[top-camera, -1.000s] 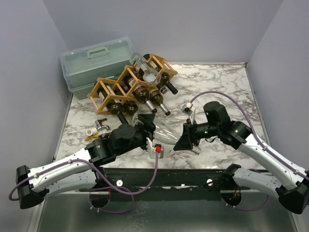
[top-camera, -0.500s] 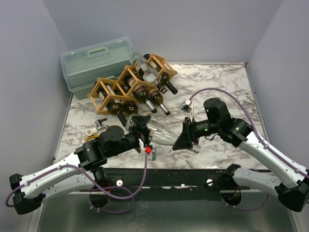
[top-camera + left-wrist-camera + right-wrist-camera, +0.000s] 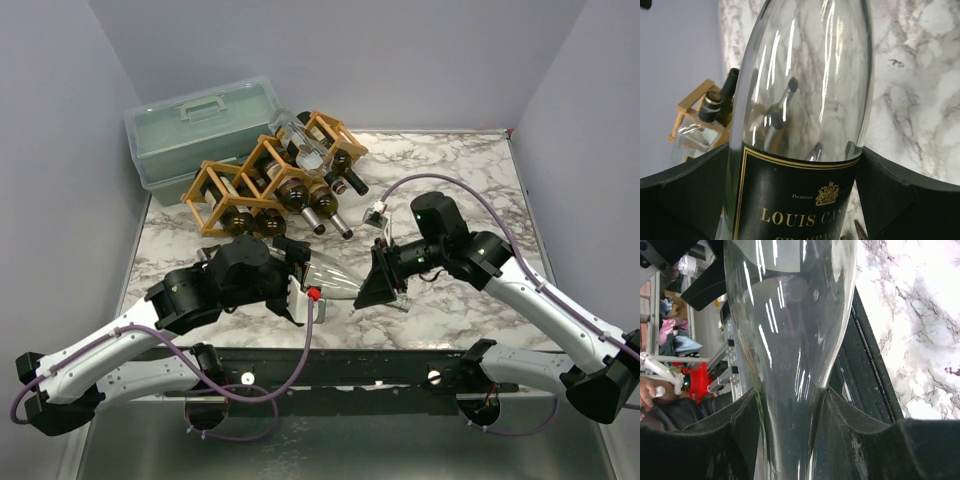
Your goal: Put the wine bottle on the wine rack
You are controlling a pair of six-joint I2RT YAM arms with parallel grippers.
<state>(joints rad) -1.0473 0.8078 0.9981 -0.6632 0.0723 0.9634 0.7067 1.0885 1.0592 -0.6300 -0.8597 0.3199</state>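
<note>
A clear glass wine bottle (image 3: 335, 272) with a black label lies nearly level well above the marble table, between my two grippers. My left gripper (image 3: 300, 275) has its wide jaws closed against both sides of the labelled body (image 3: 805, 100), the fingers (image 3: 890, 190) pressing the glass. My right gripper (image 3: 383, 282) is shut on the narrow neck (image 3: 790, 315), pinching it between its pads (image 3: 860, 420). The wooden lattice wine rack (image 3: 262, 180) stands behind at the back left and also shows in the left wrist view (image 3: 687, 107).
Several dark bottles (image 3: 300, 192) and a clear one (image 3: 305, 145) lie in the rack, necks pointing toward me. A pale green toolbox (image 3: 200, 130) sits behind the rack against the left wall. Bare marble (image 3: 470, 190) extends to the right.
My left arm has risen a little, keeping its jaws around the bottle's body and closing them slightly. The right gripper, holding the neck, has shifted a little left and back.
</note>
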